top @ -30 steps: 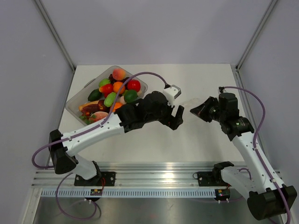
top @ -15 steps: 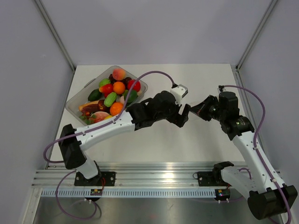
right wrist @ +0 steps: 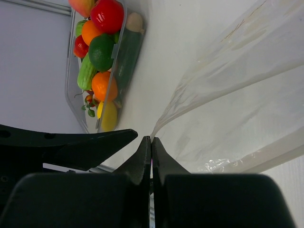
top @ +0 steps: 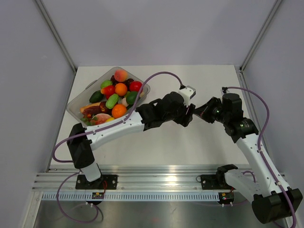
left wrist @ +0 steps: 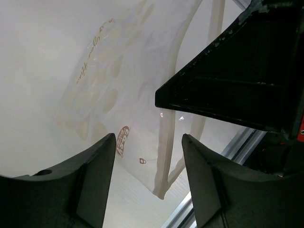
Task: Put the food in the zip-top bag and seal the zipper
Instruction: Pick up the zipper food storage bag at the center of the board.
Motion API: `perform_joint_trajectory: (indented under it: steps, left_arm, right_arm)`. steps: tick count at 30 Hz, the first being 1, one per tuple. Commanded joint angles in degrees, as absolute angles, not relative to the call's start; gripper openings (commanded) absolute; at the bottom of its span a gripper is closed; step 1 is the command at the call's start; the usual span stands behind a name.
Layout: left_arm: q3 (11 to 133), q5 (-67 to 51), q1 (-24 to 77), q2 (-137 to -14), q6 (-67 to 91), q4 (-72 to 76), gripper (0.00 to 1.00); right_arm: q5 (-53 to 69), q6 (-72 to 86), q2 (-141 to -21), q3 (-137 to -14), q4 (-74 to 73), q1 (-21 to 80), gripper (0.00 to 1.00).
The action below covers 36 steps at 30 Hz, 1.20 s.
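The zip-top bag hangs clear and crinkly from my right gripper, which is shut on its corner. In the left wrist view the bag lies over the white table, and its whitish zipper strip runs down between my left gripper's open jaws without touching them. The right gripper's black finger is close at the upper right. From above, the left gripper and right gripper almost meet, and the bag is hidden. The food lies piled in a clear tray.
The rigid clear tray stands at the back left of the table; it also shows in the right wrist view. The left arm stretches across the table's middle. An aluminium rail runs along the near edge.
The left arm has swung right and reached out to the right gripper, so its open jaws now straddle the bag's edge. The right gripper has stayed put, holding the bag.
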<state>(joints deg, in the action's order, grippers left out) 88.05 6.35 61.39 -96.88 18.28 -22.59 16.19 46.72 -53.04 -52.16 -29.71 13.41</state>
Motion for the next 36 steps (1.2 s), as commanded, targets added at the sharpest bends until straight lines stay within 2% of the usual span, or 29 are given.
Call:
perform_joint_trajectory:
  steps: [1,4,5,6,7,8,14,17,21,26,36]
  left_arm:
    - [90.1,8.3,61.3,-97.8,18.3,-20.0,0.59]
    - [89.0,7.9,60.6,-97.5,19.4,-18.9,0.43]
    - [88.7,7.7,60.2,-97.3,19.9,-18.5,0.38]
    - [88.3,6.9,59.9,-97.0,20.2,-18.5,0.26]
    - [88.2,6.2,59.2,-96.9,20.6,-18.3,0.21]
    - [88.1,4.7,58.8,-96.9,21.4,-18.1,0.00]
    - [86.7,1.1,56.6,-96.3,25.8,-18.1,0.00]
    - [86.0,0.4,55.8,-95.8,28.4,-18.2,0.00]
    - [85.3,0.4,55.0,-94.7,31.0,-17.8,0.00]
    - [84.8,-2.3,53.8,-93.4,32.7,-17.2,0.00]
    - [84.3,-3.4,53.4,-92.5,32.5,-17.4,0.00]
  right_arm:
    - [17.4,46.6,-51.9,-54.0,-29.0,14.1,0.00]
    - [17.3,46.1,-51.6,-54.0,-30.1,14.0,0.00]
    - [17.1,46.0,-51.2,-54.1,-30.6,14.0,0.03]
    - [16.9,45.6,-51.1,-54.4,-30.8,14.0,0.14]
    - [16.8,45.6,-50.9,-54.7,-31.4,14.0,0.42]
    - [16.4,44.9,-50.5,-55.1,-31.9,14.1,0.52]
    - [9.5,39.6,-49.7,-63.7,-40.8,14.0,0.71]
    - [3.7,39.4,-48.3,-66.7,-45.3,14.0,0.76]
    - [-5.3,43.5,-44.8,-63.3,-48.2,14.0,0.77]
    - [-5.5,49.1,-42.8,-57.2,-44.1,14.0,0.77]
    - [-2.7,51.4,-46.8,-49.7,-33.7,14.0,0.74]
